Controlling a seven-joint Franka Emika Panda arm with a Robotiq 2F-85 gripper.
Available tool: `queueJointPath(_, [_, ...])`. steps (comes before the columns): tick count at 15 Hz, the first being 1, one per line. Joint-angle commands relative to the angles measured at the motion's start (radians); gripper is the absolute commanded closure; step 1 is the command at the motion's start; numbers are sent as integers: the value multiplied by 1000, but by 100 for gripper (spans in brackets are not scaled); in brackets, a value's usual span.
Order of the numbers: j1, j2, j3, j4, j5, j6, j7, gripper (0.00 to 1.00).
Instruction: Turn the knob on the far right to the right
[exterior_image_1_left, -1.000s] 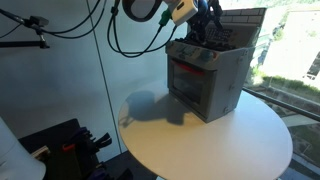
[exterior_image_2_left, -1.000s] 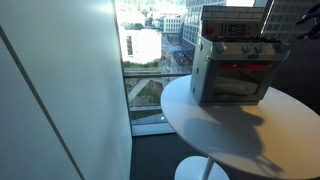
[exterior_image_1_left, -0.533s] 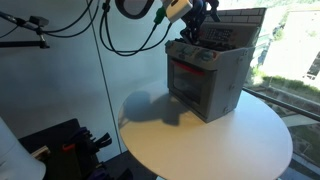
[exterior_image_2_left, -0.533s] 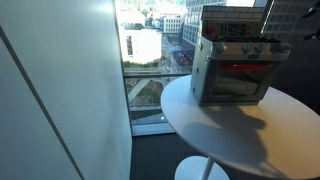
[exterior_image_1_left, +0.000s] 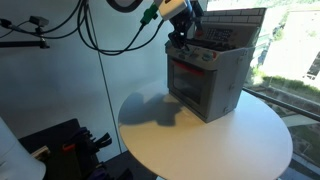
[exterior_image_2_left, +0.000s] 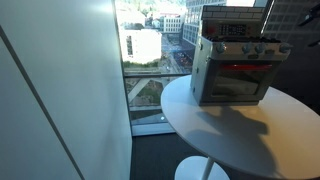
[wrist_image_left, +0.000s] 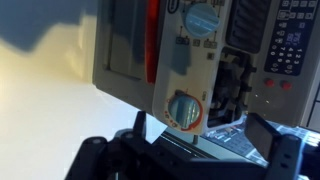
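Claw (wrist_image_left: 195, 158), fingers spread wide, at toy oven (exterior_image_1_left: 205, 85) on round white counter (exterior_image_1_left: 215, 142); blue knob (wrist_image_left: 185, 108) at claw's 12 o'clock, clear of both fingers.

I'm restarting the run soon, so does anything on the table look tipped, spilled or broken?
Nothing stands out. The toy oven stands upright on the round table in both exterior views, its door looks shut, and no spill or damage shows on the tabletop.
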Motion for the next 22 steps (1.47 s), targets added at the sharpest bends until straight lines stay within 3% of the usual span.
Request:
queueJointPath(1, [-38,-70,-7,-6,-124,-179,-9,0])
queueJointPath(5, [-59,-108,-17,28,-247,-377,-26,0])
queueJointPath(13, [-63,-161,-16,133,-388,-795,-147,0])
queueJointPath(22, [-56,-205,9,221,-540,-1143,-331,0])
